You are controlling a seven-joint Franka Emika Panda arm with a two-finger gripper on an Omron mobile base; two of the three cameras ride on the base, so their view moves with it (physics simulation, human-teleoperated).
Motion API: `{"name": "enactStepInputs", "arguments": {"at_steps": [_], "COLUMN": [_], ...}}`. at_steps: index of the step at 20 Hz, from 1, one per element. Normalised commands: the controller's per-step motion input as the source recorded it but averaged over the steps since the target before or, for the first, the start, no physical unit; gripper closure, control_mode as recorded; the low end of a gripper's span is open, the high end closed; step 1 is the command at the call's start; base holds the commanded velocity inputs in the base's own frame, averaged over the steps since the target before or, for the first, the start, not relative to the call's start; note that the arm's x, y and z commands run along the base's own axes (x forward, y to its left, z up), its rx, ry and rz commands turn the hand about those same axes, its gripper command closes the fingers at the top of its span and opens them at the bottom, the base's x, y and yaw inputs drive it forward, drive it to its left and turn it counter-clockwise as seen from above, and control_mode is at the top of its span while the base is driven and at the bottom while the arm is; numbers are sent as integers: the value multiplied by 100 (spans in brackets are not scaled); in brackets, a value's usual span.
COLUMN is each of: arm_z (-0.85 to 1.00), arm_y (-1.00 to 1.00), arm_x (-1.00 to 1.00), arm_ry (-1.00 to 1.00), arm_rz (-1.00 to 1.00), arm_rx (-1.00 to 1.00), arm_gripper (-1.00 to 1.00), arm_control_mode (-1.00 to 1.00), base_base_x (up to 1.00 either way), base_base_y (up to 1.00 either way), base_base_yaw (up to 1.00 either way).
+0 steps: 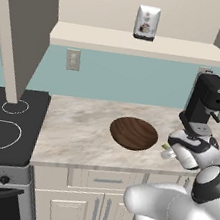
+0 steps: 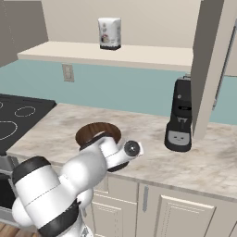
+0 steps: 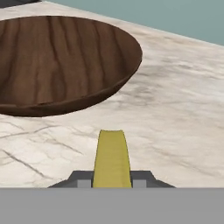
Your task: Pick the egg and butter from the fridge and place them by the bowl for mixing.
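Butter (image 3: 112, 158) sits clamped in the gripper (image 3: 112, 183) low over the worktop (image 3: 175, 109), just beside the bare wooden bowl (image 3: 57, 65).

One bowl (image 1: 133, 133), one butter (image 3: 112, 158) stick, one coffee machine (image 1: 205, 104), one bag (image 1: 147, 22).

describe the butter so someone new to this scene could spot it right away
Start at the marble counter between the stove and the black coffee machine, and find the dark wooden bowl. Just right of the bowl the gripper is low over the counter. The butter is the slim yellow stick clamped in its jaws, the sole yellow item there.
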Motion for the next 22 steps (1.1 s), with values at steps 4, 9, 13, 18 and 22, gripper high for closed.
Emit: {"name": "enactStepInputs", "arguments": {"at_steps": [4,9,13,18,22], "arm_z": [-8,-10,-9,-11,-20], "arm_y": [0,6,10,5,0], "arm_x": [9,22,28,25,8], "arm_ry": [0,0,0,0,0], "arm_rz": [5,4,2,1,0], "arm_rx": [0,0,0,0,2], "arm_gripper": [100,100,100,100,-100], "arm_control_mode": [-100,-100,-100,-100,-100], "base_base_x": [0,0,0,0,0], "base_base_y": [0,0,0,0,0], "base_base_yaw": [0,0,0,0,0]}}
